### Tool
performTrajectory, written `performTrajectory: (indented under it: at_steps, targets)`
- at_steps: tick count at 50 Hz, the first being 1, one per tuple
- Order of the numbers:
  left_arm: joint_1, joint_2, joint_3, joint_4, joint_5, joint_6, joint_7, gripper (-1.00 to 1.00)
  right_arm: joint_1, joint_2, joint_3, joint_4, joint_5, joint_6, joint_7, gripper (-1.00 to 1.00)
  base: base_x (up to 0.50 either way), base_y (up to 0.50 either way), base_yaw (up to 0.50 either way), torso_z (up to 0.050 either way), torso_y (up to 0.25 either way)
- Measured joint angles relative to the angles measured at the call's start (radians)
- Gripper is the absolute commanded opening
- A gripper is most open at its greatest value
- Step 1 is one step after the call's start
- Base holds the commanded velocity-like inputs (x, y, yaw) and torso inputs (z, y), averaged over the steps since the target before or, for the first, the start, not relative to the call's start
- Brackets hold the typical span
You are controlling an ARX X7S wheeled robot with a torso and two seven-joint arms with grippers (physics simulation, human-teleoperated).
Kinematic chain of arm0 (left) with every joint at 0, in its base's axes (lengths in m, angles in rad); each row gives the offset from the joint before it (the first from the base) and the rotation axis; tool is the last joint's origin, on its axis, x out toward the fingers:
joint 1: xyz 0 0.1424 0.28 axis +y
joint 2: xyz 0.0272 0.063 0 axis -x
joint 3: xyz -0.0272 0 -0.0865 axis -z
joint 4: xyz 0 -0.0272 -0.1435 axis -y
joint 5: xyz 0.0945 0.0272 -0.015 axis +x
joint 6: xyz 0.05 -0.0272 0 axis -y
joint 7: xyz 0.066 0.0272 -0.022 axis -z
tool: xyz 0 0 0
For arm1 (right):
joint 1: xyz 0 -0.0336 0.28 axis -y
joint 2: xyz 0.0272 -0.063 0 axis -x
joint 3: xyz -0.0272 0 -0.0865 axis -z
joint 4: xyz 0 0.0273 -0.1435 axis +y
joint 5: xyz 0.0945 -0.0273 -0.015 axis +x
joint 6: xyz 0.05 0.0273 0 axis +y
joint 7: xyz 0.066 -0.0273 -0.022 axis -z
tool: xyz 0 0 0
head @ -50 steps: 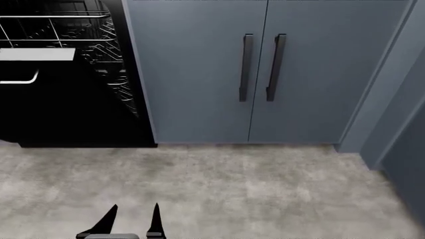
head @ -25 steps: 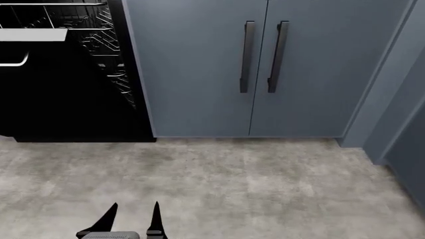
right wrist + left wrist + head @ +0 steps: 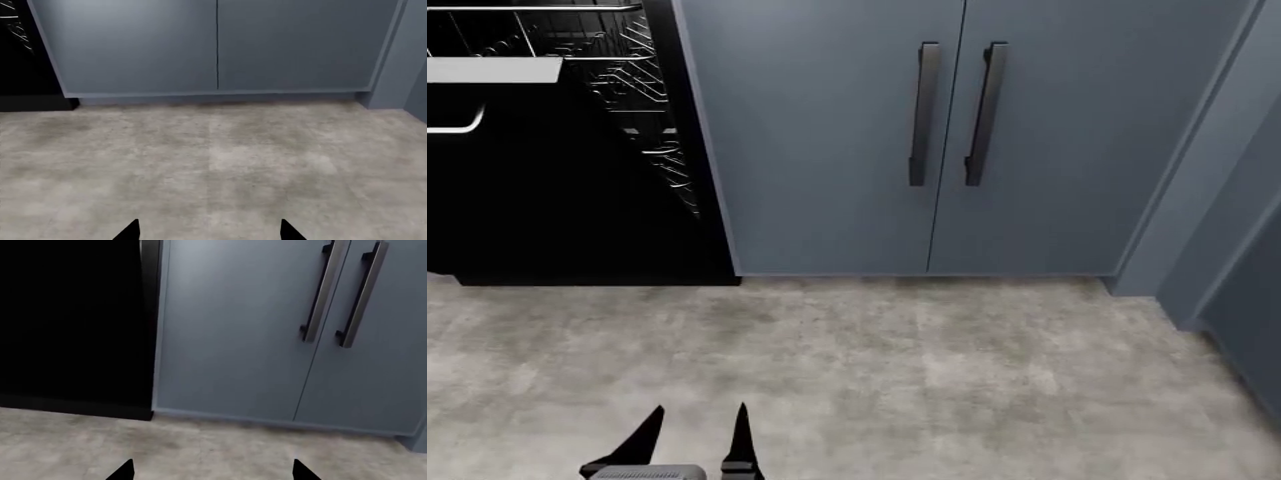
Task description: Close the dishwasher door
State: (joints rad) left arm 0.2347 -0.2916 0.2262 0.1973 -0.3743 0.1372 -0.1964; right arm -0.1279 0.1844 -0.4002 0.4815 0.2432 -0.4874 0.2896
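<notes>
Dishwasher door (image 3: 547, 180): large glossy black rectangular panel, at ten o'clock in the head view, standing open. Silver-grey edge strip (image 3: 494, 69) along its top; thin silver bar handle (image 3: 454, 125) just below the strip. Wire rack (image 3: 641, 90) of thin metal rods shows behind and beside the panel.

Cabinet doors (image 3: 827, 140): two flat matte blue-grey panels at twelve o'clock, just beside the dishwasher. Two slim vertical black bar handles (image 3: 925, 112), close together on either side of the centre seam.

Floor (image 3: 894, 380): mottled grey, stone-like texture, spanning the lower half of the head view.

Left claw (image 3: 212, 471): two black pointed tips, set wide apart, holding nothing; hangs over the floor, facing the black panel's lower corner and the cabinet. In the head view a dark claw shows at seven o'clock, well apart from the door.

Right claw (image 3: 209, 231): two black pointed tips, spread apart, empty; faces the cabinet base over the floor.
</notes>
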Motion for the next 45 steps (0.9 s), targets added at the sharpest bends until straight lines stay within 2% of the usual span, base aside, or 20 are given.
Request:
performTrajectory:
  at_steps: [2,36,45]
  targets:
    - [0.002,-0.002,0.0,0.006,-0.002,-0.001,-0.001,1.0,0.001,0.0,-0.001,0.002,0.0,-0.004,-0.001,1.0,0.0,0.0,0.0,0.0,0.0]
    - [0.005,-0.013,0.007,0.025,-0.017,0.0,-0.013,1.0,0.005,0.012,-0.021,-0.003,-0.013,0.005,0.013,1.0,0.0,0.5,0.0,0.0,0.0]
    - [0.004,-0.015,0.009,0.028,-0.02,-0.001,-0.017,1.0,0.006,0.012,-0.026,0.008,-0.014,-0.014,0.008,1.0,0.24,0.48,0.0,0.0,0.0]
